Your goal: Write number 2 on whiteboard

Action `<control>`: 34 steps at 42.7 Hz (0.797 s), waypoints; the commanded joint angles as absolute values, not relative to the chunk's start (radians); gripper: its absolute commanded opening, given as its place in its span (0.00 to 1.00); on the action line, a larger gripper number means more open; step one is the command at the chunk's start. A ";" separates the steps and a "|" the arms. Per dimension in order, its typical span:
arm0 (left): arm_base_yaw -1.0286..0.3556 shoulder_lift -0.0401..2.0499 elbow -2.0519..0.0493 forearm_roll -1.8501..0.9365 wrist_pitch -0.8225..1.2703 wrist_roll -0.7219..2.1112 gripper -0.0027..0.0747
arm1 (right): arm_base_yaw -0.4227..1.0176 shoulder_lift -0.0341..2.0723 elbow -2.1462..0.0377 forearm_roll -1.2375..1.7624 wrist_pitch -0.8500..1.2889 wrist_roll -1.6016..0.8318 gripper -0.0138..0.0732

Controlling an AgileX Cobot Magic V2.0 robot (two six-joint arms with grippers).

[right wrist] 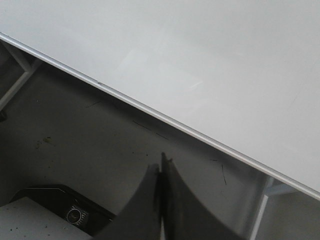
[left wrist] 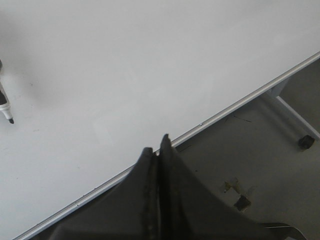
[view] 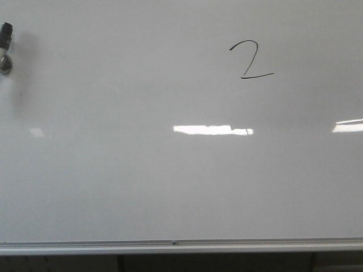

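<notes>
The whiteboard (view: 142,187) fills the front view, glossy white with a silver-grey frame edge along its near side. A thin black handwritten number 2 (view: 250,59) stands on it at the upper right. A marker (view: 5,48) lies at the board's far left edge; its black tip shows in the left wrist view (left wrist: 7,112). My left gripper (left wrist: 156,146) is shut and empty, over the board's frame edge (left wrist: 235,102). My right gripper (right wrist: 160,165) is shut and empty, off the board over the dark floor, near the frame edge (right wrist: 150,111). Neither gripper shows in the front view.
Bright rectangular light reflections (view: 211,130) lie across the board's middle and right. Below the board are a grey floor, metal stand legs (left wrist: 292,116) with a caster (left wrist: 306,142), and a dark device with a round dial (right wrist: 75,216).
</notes>
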State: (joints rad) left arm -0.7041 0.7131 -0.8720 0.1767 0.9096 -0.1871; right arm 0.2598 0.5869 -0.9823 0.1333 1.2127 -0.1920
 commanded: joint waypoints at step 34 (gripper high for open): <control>-0.352 0.371 -0.611 0.078 0.577 -0.091 0.01 | 0.254 0.590 -1.003 0.127 1.164 -0.193 0.08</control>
